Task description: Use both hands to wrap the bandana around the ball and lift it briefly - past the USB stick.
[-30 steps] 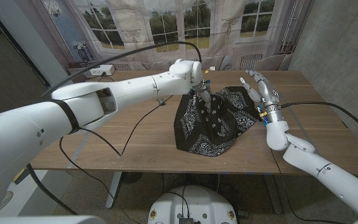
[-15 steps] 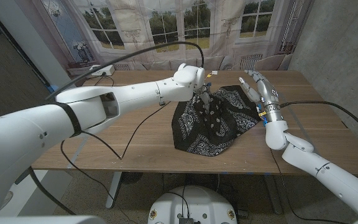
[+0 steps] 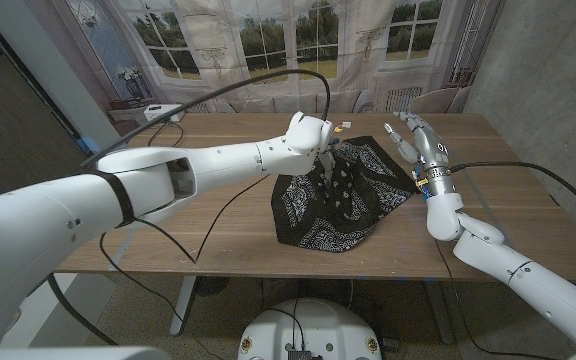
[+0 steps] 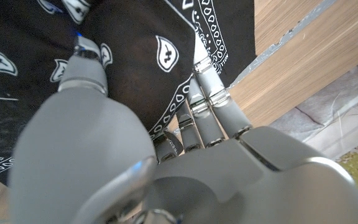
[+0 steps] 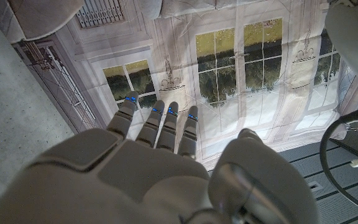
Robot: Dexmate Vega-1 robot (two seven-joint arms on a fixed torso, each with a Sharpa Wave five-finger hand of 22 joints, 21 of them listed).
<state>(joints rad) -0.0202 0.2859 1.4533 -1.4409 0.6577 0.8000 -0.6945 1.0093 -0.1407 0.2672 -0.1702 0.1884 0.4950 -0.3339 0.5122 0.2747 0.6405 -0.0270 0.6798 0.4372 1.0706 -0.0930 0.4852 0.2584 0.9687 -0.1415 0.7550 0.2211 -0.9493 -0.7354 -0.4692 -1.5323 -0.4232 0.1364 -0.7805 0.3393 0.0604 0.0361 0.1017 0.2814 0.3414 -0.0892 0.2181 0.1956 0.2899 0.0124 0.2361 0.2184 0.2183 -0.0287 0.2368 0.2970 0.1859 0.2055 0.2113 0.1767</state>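
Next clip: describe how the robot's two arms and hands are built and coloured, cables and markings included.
Both arms are glossy white rounded shells; the left arm has a black band between segments. Black cables loop loosely alongside each arm. The right hand is matte grey and silver with segmented metallic fingers, a few with small blue tips. The left hand has the same grey shell and jointed silver fingers.
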